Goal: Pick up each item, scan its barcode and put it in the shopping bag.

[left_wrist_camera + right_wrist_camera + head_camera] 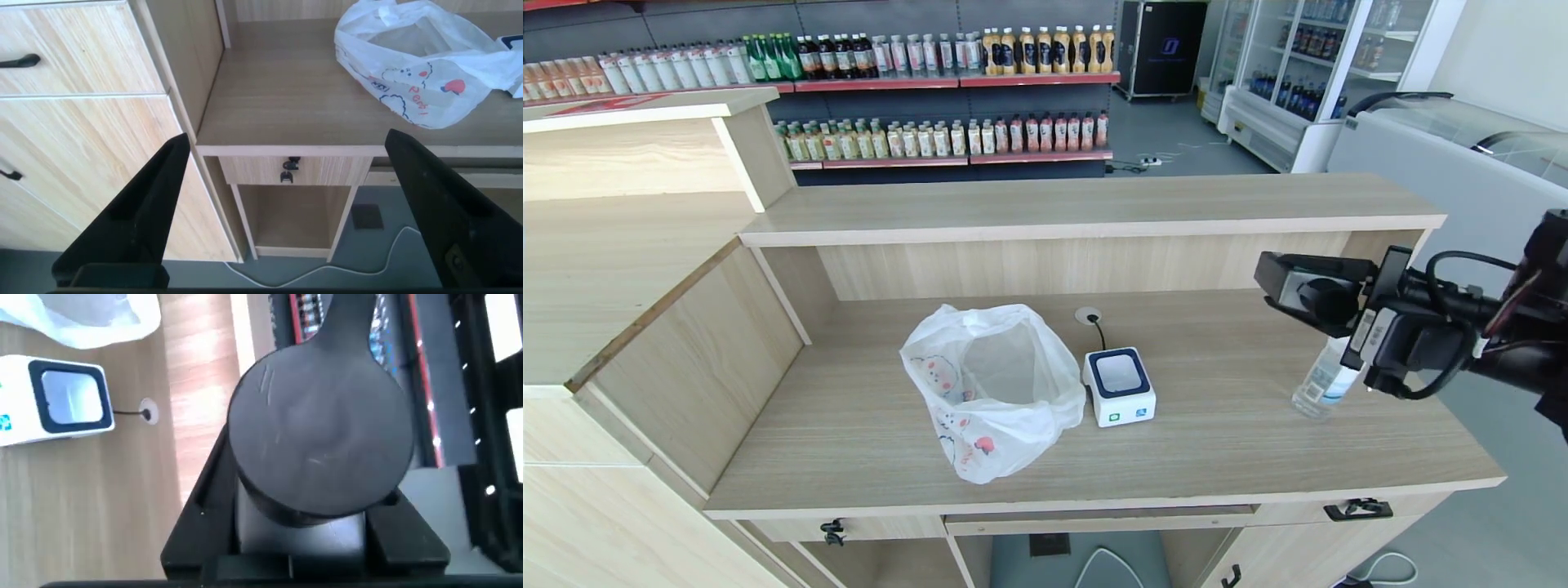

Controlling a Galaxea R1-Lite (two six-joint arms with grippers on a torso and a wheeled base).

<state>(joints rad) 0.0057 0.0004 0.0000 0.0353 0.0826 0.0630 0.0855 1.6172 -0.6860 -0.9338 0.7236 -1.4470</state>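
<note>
Counts: one shopping bag, one scanner, one bottle, one dark rounded object, two grippers.

- Left gripper (286,143): nearest of all, off the front edge of the counter (1217,441), on the bag's side of the scanner and well apart from it. Fingers (167,204) spread wide, nothing between them.
- Shopping bag (992,388): white plastic with a printed pattern, standing with its mouth gaping upward. Sits directly left of the scanner, its side seeming to touch the casing.
- Scanner (1119,384): small white box, dark-framed window facing up, mid-counter.
- Bottle (1319,388): clear plastic, standing upright, long axis vertical. Well to the right of the scanner, near the counter's right end. Upper part hidden behind the right arm.
- Right gripper (1298,290): above the counter, right of the scanner, over the bottle in the head view. It is closed on a dark, rounded object, not on the bottle.
- Cable port (1087,314): round, just behind the scanner, with a dark lead running to it.
- Behind that, a raised ledge (1094,208), then shelves of drinks (947,139).
</note>
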